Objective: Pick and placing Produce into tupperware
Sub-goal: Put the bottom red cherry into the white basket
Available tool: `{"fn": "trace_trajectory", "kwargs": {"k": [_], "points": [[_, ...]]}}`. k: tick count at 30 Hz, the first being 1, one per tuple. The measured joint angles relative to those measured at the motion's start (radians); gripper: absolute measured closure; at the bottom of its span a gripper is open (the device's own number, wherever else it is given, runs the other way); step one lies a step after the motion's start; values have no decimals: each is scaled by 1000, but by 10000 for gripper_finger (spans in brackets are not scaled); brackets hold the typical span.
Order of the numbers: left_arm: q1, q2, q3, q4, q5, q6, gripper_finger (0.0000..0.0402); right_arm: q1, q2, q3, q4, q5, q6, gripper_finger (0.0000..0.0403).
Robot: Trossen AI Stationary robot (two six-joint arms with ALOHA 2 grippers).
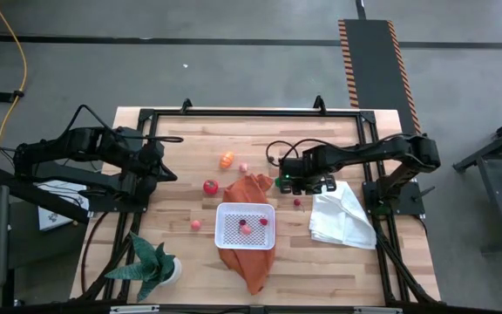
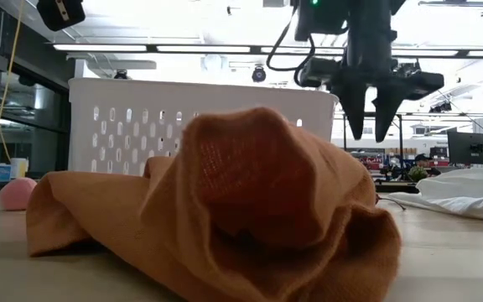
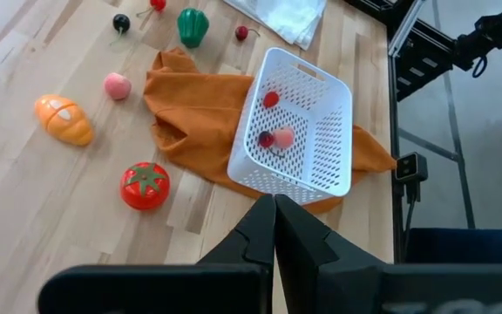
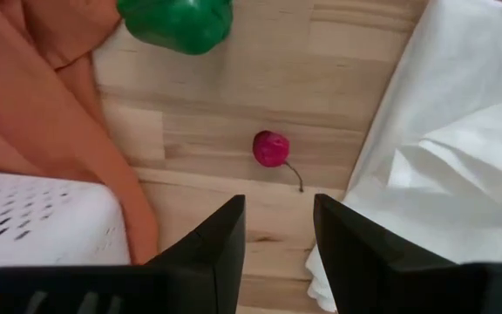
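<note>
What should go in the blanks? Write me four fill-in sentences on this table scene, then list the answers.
1. The white basket sits on an ____ cloth.
2. The right gripper hangs with open jaws above a small red ____.
3. The left gripper's jaws are ____.
4. The cherry lies between the orange cloth and the ____ cloth.

Answers: orange; cherry; shut; white

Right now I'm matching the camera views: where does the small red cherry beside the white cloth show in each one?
High view: cherry, between orange cloth and white cloth.
Low view: cherry, mostly hidden, its stem just right of the orange cloth.
Left wrist view: cherry, near the green pepper.
Right wrist view: cherry, centre, ahead of the open right gripper.
Shared landmark: the orange cloth.
</note>
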Motion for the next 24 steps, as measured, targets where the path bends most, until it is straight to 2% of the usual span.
{"fn": "trace_trajectory", "kwargs": {"k": [24], "points": [[0, 0, 0, 0, 0, 0, 401, 0, 170, 0, 108, -24, -63, 275]]}}
